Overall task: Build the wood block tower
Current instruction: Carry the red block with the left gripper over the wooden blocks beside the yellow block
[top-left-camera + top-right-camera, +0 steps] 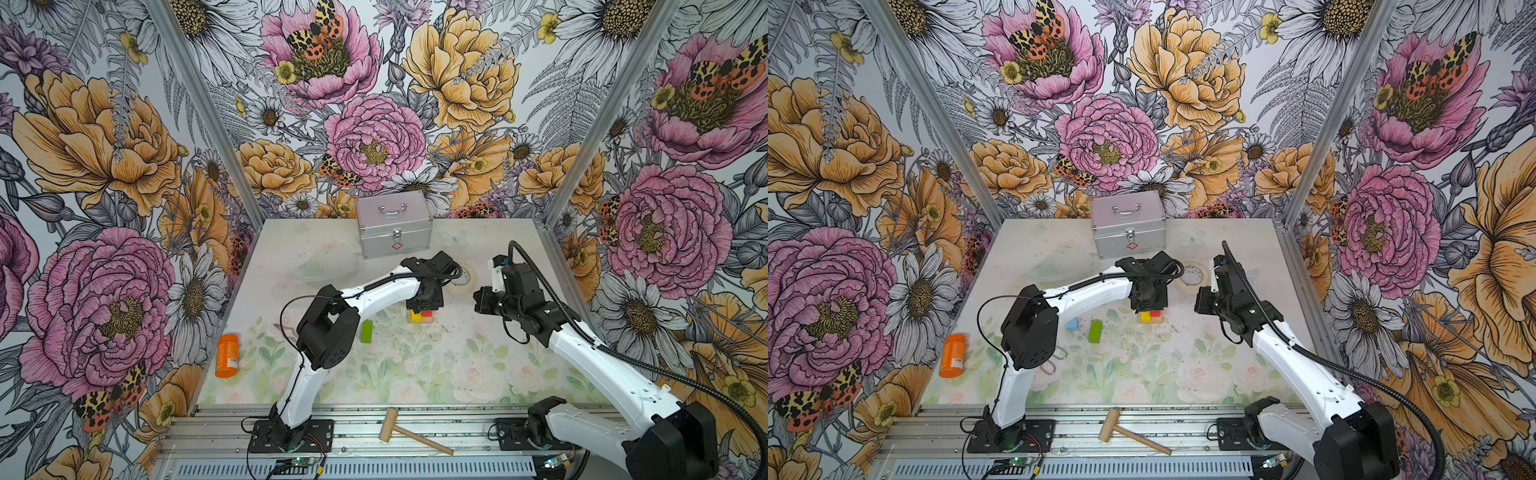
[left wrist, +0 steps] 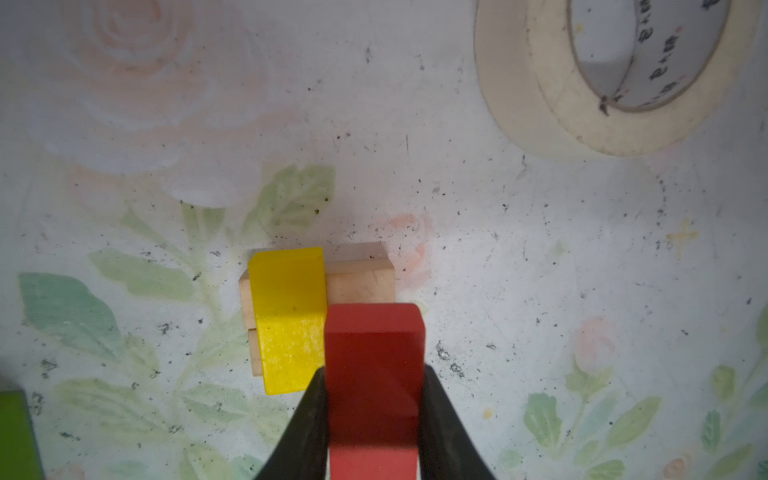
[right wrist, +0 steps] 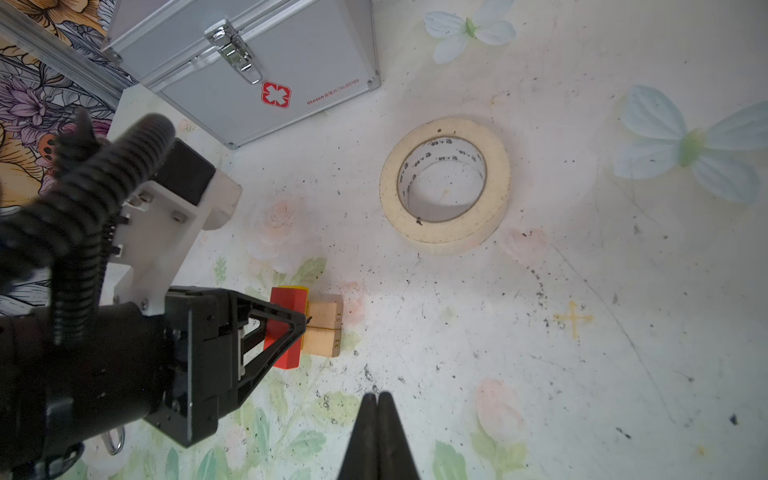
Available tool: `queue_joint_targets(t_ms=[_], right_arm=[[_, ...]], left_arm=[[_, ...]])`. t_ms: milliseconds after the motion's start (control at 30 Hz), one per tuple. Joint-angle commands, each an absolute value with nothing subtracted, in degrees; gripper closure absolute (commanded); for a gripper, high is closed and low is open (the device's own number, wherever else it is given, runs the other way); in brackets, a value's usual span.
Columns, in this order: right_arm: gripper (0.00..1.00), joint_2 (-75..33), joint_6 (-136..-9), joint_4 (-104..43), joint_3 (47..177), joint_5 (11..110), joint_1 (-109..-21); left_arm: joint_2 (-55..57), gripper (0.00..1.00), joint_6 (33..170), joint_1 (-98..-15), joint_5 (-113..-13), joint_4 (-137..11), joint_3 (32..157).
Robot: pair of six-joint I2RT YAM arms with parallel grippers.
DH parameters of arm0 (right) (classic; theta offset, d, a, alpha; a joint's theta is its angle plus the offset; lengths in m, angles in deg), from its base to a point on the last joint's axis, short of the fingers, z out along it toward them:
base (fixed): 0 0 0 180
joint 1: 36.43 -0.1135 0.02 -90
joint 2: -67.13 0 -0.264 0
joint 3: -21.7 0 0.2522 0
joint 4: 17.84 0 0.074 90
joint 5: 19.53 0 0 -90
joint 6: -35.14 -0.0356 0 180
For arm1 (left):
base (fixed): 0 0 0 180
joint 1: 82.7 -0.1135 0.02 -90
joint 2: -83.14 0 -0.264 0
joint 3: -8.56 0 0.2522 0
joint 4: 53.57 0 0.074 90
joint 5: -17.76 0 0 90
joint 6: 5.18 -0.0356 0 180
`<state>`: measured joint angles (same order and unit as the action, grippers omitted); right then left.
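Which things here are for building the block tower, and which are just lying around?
For the tower: tan bars, yellow bar, red bar, green bar, light blue cube.
Just lying around: silver case, tape roll, orange bottle, mallet.

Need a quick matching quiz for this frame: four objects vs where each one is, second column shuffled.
Things:
1. red block
2. yellow block
3. green block
4. mallet

Places:
a. flat on the table, apart from the tan bars
b. gripped in the left end effector
c. on the metal rail in front
d. resting on the tan bars

Pairs: 1-b, 2-d, 3-a, 4-c
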<state>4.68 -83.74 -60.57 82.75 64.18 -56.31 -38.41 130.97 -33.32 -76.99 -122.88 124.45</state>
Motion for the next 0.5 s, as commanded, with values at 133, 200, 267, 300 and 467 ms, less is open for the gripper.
queue_joint_targets(t_ms=[133, 200, 267, 300, 467], right_arm=[[1.00, 7.0, -83.1, -60.3, 81.8, 63.5, -56.0], [1.00, 7.2, -83.2, -60.4, 81.5, 63.5, -55.9], [1.00, 7.4, -83.2, -60.4, 81.3, 63.5, -55.8], [1.00, 7.5, -83.2, -60.4, 81.2, 63.5, -55.9], [1.00, 7.8, -83.3, -60.4, 80.9, 63.3, -55.8]], left_arm=[[-40.6, 1.00, 131.8, -32.6, -76.8, -122.9, 125.9], [-40.8, 1.00, 132.0, -32.6, -76.9, -122.9, 125.9], [-41.1, 1.00, 132.1, -32.6, -76.8, -122.9, 125.9], [-41.3, 1.00, 132.1, -32.5, -76.9, -122.9, 125.9], [-41.7, 1.00, 132.2, -32.3, -77.0, -122.9, 126.4]])
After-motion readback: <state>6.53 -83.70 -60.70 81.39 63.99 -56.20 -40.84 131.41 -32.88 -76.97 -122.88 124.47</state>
